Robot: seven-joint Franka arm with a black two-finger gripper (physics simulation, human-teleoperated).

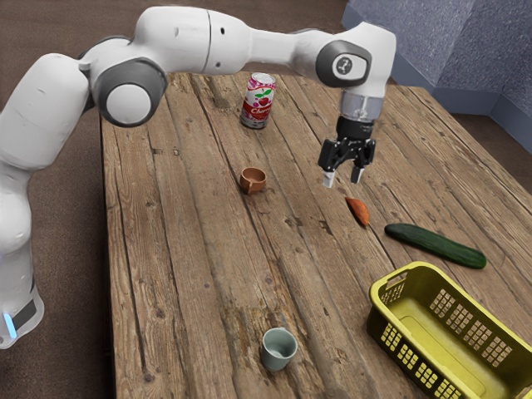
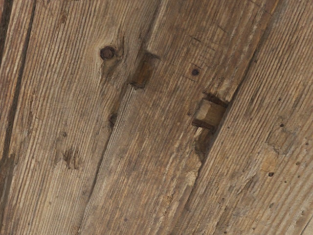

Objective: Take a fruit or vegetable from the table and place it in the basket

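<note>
While both vegetables lie outside the basket (image 1: 432, 287), the step in hand is, I judge, the approach to a first grasp. The hand (image 1: 342, 177) hangs above the table (image 1: 191, 274), its two fingers well parted with nothing held between them, farther from the basket than either vegetable. The green cucumber (image 1: 436, 246) rests just beside the basket, along its far side in the exterior view; the small orange vegetable, perhaps a carrot or sweet potato (image 1: 358, 211), lies a little farther from the basket, past the cucumber's darker end. Either would answer the task, though the orange one looks nearer to the hand and easier to straddle. Below the hand, the wrist view has wooden planks (image 2: 146, 147) with knots and gouges, so the next move calls for a sideways shift towards the basket until the chosen piece sits under the fingers. After that should come a turn to set them across its narrow width, a descent with them parted, then a close and a lift high enough to clear the basket's rim. Coming down too early would probably meet bare wood.
</note>
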